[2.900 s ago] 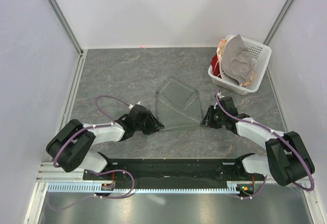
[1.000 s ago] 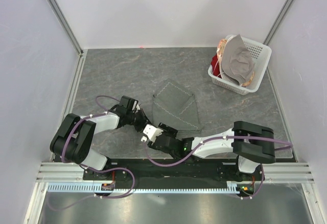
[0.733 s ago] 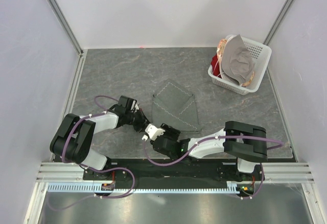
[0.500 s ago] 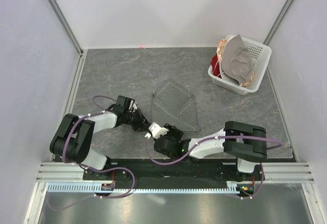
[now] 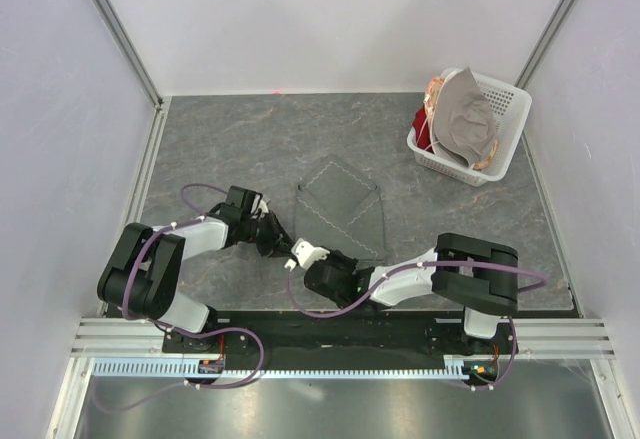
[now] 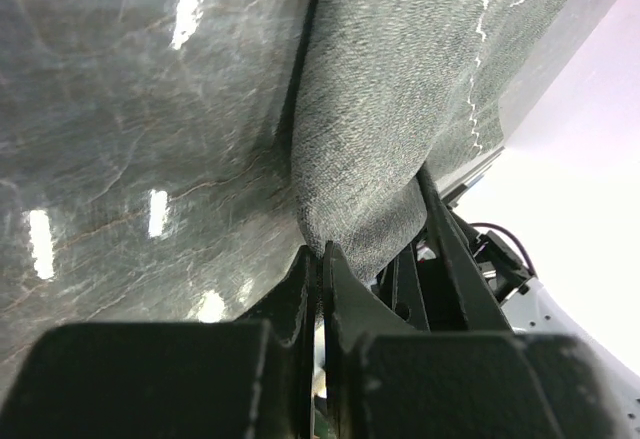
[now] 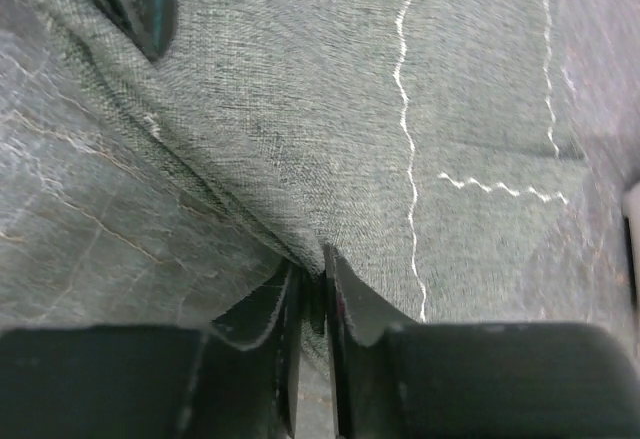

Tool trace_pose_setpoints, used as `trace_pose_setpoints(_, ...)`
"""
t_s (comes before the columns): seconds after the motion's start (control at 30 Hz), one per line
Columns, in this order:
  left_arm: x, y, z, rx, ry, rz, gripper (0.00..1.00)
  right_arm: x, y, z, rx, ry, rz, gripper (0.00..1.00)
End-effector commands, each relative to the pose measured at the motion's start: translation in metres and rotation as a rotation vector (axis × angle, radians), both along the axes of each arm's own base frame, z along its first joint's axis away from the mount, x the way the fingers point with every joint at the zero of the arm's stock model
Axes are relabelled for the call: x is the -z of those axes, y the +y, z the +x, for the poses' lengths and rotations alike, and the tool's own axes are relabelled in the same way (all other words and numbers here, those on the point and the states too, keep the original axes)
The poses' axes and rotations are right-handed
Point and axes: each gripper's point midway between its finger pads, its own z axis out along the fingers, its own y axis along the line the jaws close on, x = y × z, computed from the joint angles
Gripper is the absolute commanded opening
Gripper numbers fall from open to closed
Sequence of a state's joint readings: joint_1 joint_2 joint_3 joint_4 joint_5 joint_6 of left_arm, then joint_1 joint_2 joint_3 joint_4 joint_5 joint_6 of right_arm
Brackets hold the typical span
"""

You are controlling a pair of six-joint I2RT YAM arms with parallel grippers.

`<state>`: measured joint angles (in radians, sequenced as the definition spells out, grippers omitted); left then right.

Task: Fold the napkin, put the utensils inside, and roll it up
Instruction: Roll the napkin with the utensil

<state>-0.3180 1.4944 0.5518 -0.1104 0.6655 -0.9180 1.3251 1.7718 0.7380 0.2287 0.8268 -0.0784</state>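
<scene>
At the pincers' own tips, nearest the bases: the right gripper (image 5: pixel 301 253), its arm reached across to the left, jaws narrow with a fold of the napkin (image 5: pixel 342 214) between them. Just left of it, nearly touching, the left gripper (image 5: pixel 274 240) is pinched tight on the same near-left corner. Beyond both pincers the cloth lies flat, spreading away and rightward, folded over, stitched hem showing. The right arm is nearer than the left. Judged: the next fold must carry this corner forward over the cloth. Spoon not made out. Far right, well apart: white basket (image 5: pixel 507 109) with a paler cloth.
</scene>
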Motion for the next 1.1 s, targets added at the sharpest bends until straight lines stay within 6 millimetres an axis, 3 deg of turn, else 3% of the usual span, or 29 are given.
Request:
trace_pose_setpoints(0.0,-0.011,-0.001,0.01,0.07,-0.111,-0.008,0.2,0.008,0.007,0.002,-0.096,0.062,-0.029,0.15)
trace_pose_setpoints(0.1,-0.012,0.004,0.014,0.055,-0.15,0.024,0.47,0.015,0.012,-0.002,-0.165,0.138,-0.054,0.03)
trace_pose_setpoints(0.13,-0.013,0.005,0.016,0.049,-0.162,0.031,0.63,0.016,0.01,0.0,-0.161,0.163,-0.062,0.01)
trace_pose_setpoints(0.23,-0.015,0.014,0.023,0.011,-0.22,0.081,0.8,0.017,0.016,-0.005,-0.183,0.253,-0.046,0.0)
trace_pose_setpoints(0.47,0.0,0.052,0.029,-0.115,-0.325,0.278,0.85,0.017,0.026,-0.021,-0.234,0.47,-0.037,0.0)
trace_pose_setpoints(0.73,-0.012,0.088,0.034,-0.203,-0.553,0.421,0.86,-0.004,0.039,-0.034,-0.275,0.736,0.06,0.0)
trace_pose_setpoints(0.83,-0.015,0.085,0.029,-0.182,-0.635,0.386,0.86,-0.01,0.044,-0.038,-0.289,0.851,0.087,0.0)
trace_pose_setpoints(0.87,-0.029,0.081,0.034,-0.19,-0.706,0.353,0.86,-0.012,0.045,-0.039,-0.291,0.882,0.095,0.0)
trace_pose_setpoints(0.9,-0.03,0.081,0.033,-0.185,-0.719,0.345,0.87,-0.022,0.053,-0.038,-0.315,0.931,0.139,0.0)
trace_pose_setpoints(1.07,-0.045,0.074,0.03,-0.151,-0.844,0.299,0.87,-0.013,0.051,-0.04,-0.278,1.156,0.169,0.0)
